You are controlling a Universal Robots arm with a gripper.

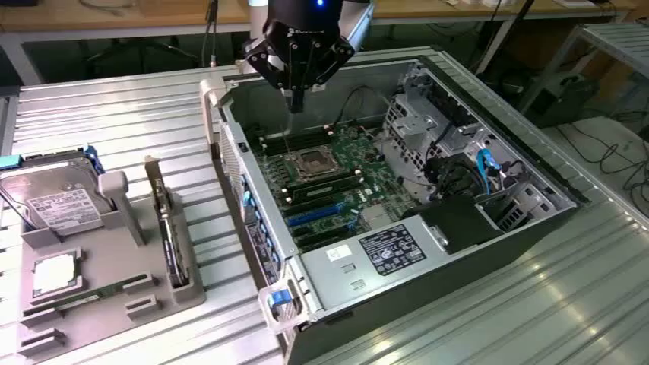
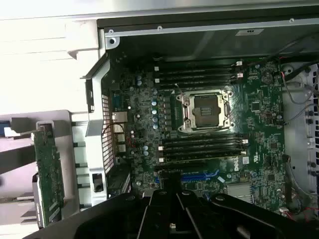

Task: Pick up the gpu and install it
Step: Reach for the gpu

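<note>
Ribbed metal table [image 1: 548,319] bearing an open computer case [image 1: 476,262], its motherboard [image 1: 335,179] exposed, and, at the exterior view's left, a grey parts holder [image 1: 112,300]. The gpu [image 1: 169,228] stands on its long edge in the holder, apart from the case, long axis parallel to the case's side wall, bracket end farthest from the exterior camera. Gripper [image 1: 295,105] hangs over the motherboard, fingers pressed together, empty.

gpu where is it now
The thin dark gpu card stands on edge in the grey holder tray, on the exterior view's left, between the silver hard drive and the open computer case.
</note>
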